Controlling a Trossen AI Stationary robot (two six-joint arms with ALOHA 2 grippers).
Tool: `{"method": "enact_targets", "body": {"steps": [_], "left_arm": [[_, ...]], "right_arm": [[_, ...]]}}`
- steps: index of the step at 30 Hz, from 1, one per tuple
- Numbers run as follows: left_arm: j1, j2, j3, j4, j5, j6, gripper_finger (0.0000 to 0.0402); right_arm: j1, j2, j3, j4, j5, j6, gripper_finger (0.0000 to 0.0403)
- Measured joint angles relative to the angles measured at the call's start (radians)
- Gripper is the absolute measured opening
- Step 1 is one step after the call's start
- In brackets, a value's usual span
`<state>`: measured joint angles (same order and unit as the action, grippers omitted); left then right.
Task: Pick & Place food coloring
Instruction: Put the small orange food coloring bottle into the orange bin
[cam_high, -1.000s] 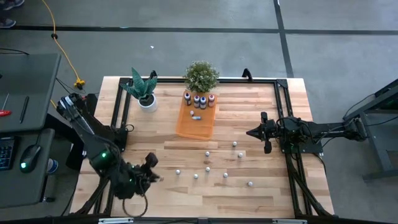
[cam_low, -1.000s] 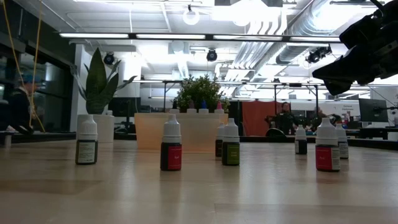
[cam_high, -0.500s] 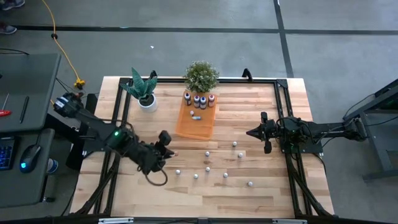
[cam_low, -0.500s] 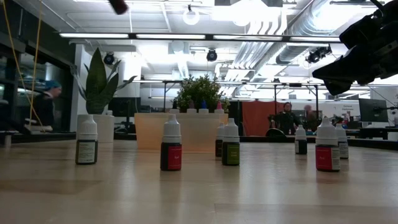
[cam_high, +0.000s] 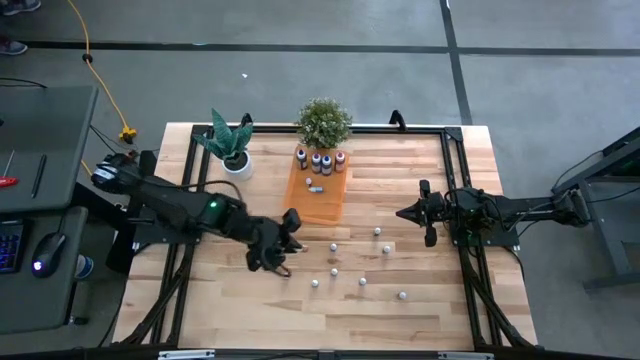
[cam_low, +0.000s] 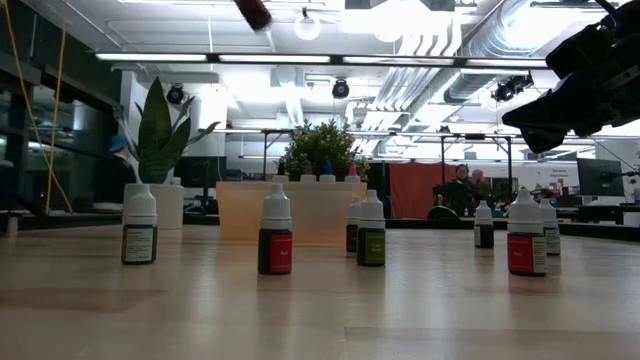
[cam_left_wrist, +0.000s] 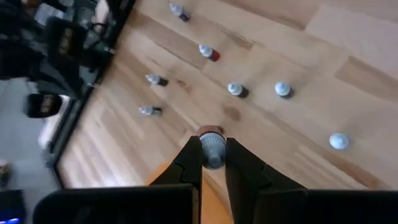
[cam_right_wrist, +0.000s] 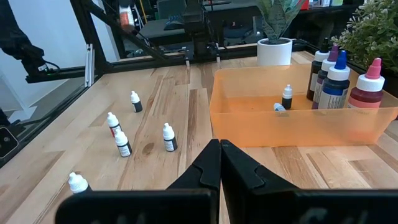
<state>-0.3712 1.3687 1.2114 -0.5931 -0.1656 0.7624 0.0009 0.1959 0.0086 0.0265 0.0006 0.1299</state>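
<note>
My left gripper (cam_high: 291, 219) hovers by the near left corner of the orange tray (cam_high: 322, 203), shut on a tiny food coloring bottle (cam_left_wrist: 212, 148) with a white cap and a reddish body. The low view shows that bottle (cam_low: 253, 12) high above the table. Several more small bottles (cam_high: 334, 270) stand upright on the wood to the right of the gripper. Inside the tray two tiny bottles (cam_high: 314, 185) lie or stand, and larger bottles (cam_high: 320, 159) line its far end. My right gripper (cam_high: 403, 213) waits shut at the table's right side, with nothing between its fingers (cam_right_wrist: 208, 163). My left gripper pinches the bottle between its two fingers at the white cap end (cam_left_wrist: 213, 154). The fingers slant downward from the table's left side. The reddish body (cam_left_wrist: 210, 130) sticks out past the fingertips, and the bottle is tilted and lifted well clear of the table.
A potted snake plant (cam_high: 232, 148) and a bushy green plant (cam_high: 323, 122) stand at the far edge beside the tray. Black frame rails (cam_high: 192, 180) run along the table's left and right sides. Bare wood lies between the tray and the loose bottles.
My left gripper has swung from the table's near left corner toward the right and far side, up to the tray's near corner, rolling its wrist on the way. It has stayed shut on the bottle, which travels high above the table.
</note>
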Motion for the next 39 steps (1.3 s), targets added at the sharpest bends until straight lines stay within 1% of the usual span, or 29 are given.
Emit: {"method": "enact_targets", "body": {"steps": [3, 8, 11, 12, 14, 17, 21, 24, 27, 30, 36, 39], "left_arm": [[0.045, 0.045, 0.000, 0.055, 0.047, -0.027, 0.0028], [0.122, 0.115, 0.000, 0.160, 0.027, -0.110, 0.0027], [0.183, 0.152, 0.000, 0.215, 0.024, -0.213, 0.0027], [0.203, 0.162, 0.000, 0.239, 0.011, -0.260, 0.0027], [0.247, 0.182, 0.006, 0.262, -0.046, -0.380, 0.0027], [0.309, 0.223, 0.050, 0.221, -0.117, -0.576, 0.0027], [0.374, 0.264, 0.151, 0.080, -0.213, -0.875, 0.0027], [0.412, 0.300, 0.229, -0.048, -0.232, -1.051, 0.0027], [0.442, 0.335, 0.312, -0.147, -0.203, -1.175, 0.0027], [0.472, 0.389, 0.389, -0.251, -0.139, -1.243, 0.0027], [0.525, 0.538, 0.542, -0.345, 0.055, -1.266, 0.0027], [0.543, 0.603, 0.607, -0.402, 0.047, -1.272, 0.0027]], "right_arm": [[0.000, 0.000, 0.000, 0.000, 0.000, 0.000, 0.0000], [0.000, 0.000, 0.000, 0.000, 0.000, 0.000, 0.0000], [0.000, 0.000, 0.000, 0.000, 0.000, 0.000, 0.0000], [0.000, 0.000, 0.000, 0.000, 0.000, 0.000, 0.0000], [0.000, 0.000, 0.000, 0.000, 0.000, 0.000, 0.0000], [0.000, 0.000, 0.000, 0.000, 0.000, 0.000, 0.0000], [0.000, 0.000, 0.000, 0.000, 0.000, 0.000, 0.0000], [0.000, 0.000, 0.000, 0.000, 0.000, 0.000, 0.0000], [0.000, 0.000, 0.000, 0.000, 0.000, 0.000, 0.0000], [0.000, 0.000, 0.000, 0.000, 0.000, 0.000, 0.0000], [0.000, 0.000, 0.000, 0.000, 0.000, 0.000, 0.0000], [0.000, 0.000, 0.000, 0.000, 0.000, 0.000, 0.0000]]}}
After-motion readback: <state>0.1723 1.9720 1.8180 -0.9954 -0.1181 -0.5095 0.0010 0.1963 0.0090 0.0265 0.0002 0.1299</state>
